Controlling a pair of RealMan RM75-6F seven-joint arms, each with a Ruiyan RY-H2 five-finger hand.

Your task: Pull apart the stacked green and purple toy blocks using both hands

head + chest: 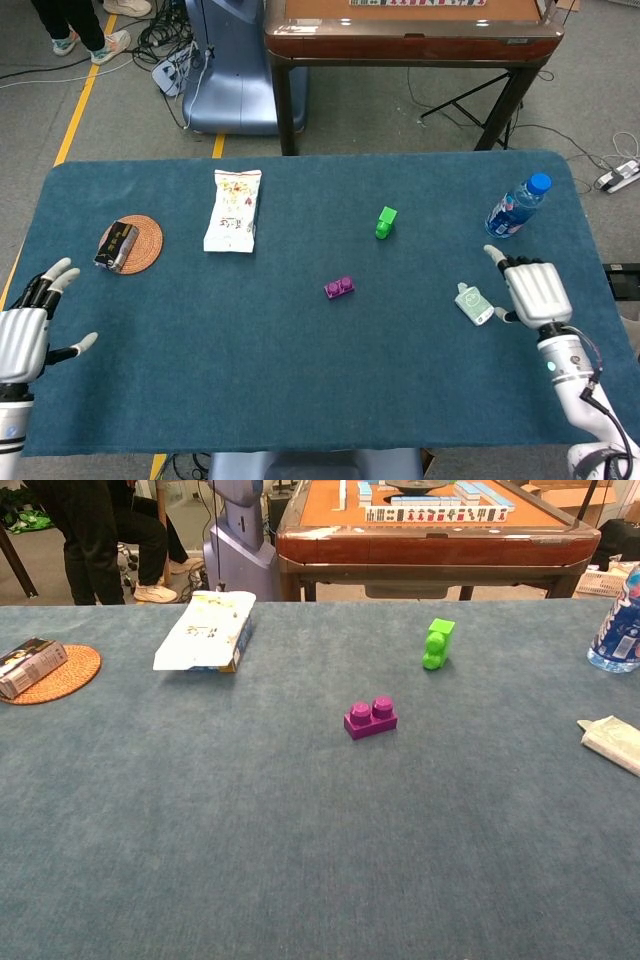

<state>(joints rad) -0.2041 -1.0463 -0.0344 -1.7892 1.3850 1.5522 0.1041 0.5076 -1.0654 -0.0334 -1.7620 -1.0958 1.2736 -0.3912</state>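
The purple block [339, 288] [370, 718] lies studs-up near the middle of the blue table. The green block [385, 222] [436, 643] lies apart from it, farther back and to the right. My left hand [22, 337] hovers at the table's left edge, fingers spread, holding nothing. My right hand [533, 290] is at the right side of the table, fingers apart and empty, beside a small white-green packet. Neither hand shows in the chest view.
A white snack bag [233, 209] [206, 630] lies at the back left. A woven coaster [146, 243] carries a dark box [25, 666]. A water bottle [517, 206] [616, 626] stands at the right. The white-green packet [473, 303] [611, 743] lies near my right hand.
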